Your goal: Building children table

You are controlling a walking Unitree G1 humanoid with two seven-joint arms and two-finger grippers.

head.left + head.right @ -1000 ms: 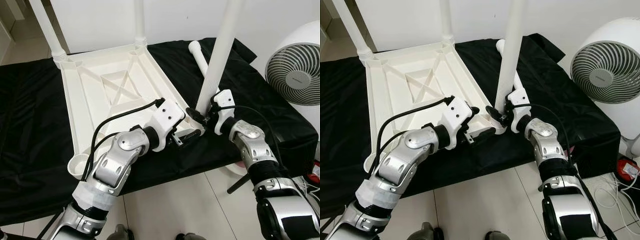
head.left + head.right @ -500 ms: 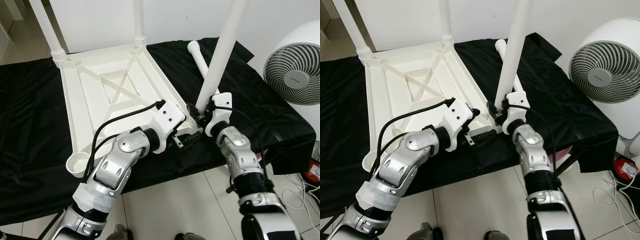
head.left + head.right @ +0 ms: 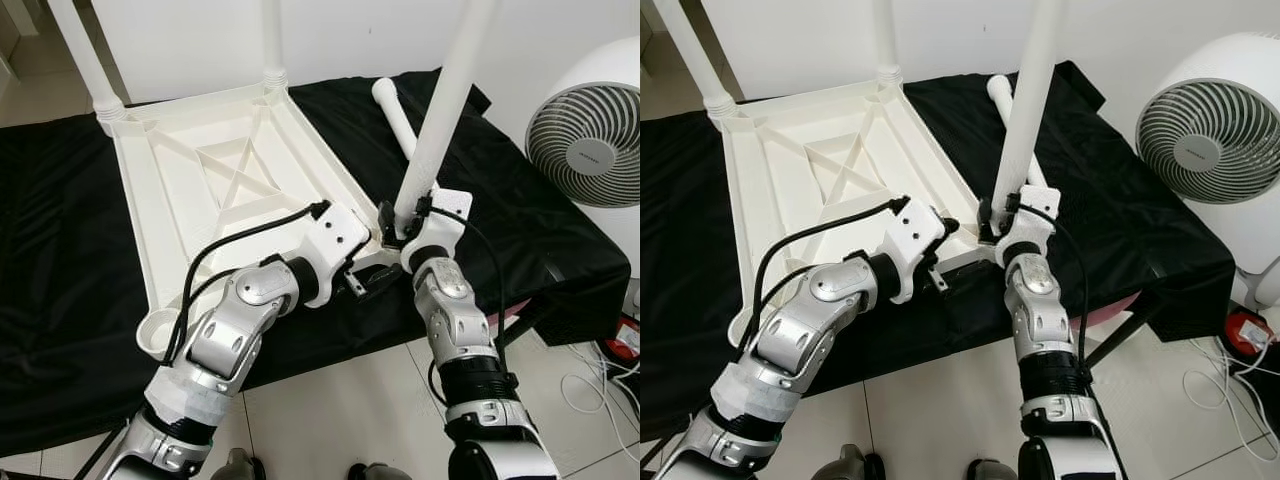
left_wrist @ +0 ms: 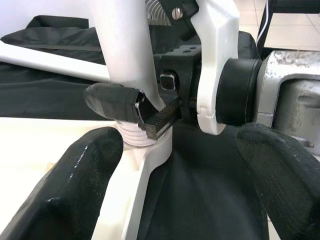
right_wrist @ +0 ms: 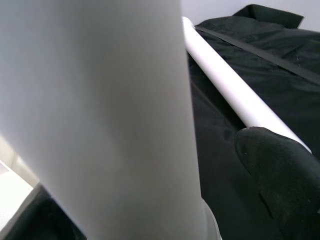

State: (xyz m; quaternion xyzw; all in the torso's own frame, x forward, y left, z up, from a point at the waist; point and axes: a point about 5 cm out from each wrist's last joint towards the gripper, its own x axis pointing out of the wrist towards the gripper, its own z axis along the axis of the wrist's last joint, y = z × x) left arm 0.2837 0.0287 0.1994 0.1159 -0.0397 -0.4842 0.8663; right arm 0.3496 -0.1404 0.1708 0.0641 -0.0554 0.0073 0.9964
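Upturned table top (image 3: 215, 190) on black cloth (image 3: 50, 260), two legs already standing at far corners, near-left socket (image 3: 152, 335) empty; spare leg (image 3: 395, 115) lying on cloth

Our left gripper (image 3: 368, 283) hovers at near-right corner, fingers spread wide, gripping nothing

Third leg (image 3: 440, 110) upright in that corner socket. Since second ago our right forearm has swung from out right to almost straight below leg, so we judge leg being twisted home

Our right gripper (image 3: 392, 222) open around leg base

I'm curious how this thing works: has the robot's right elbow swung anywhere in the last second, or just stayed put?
Yes. The right arm has swung inward toward the left arm, away from the fan, while its claw stays open around the upright table leg.
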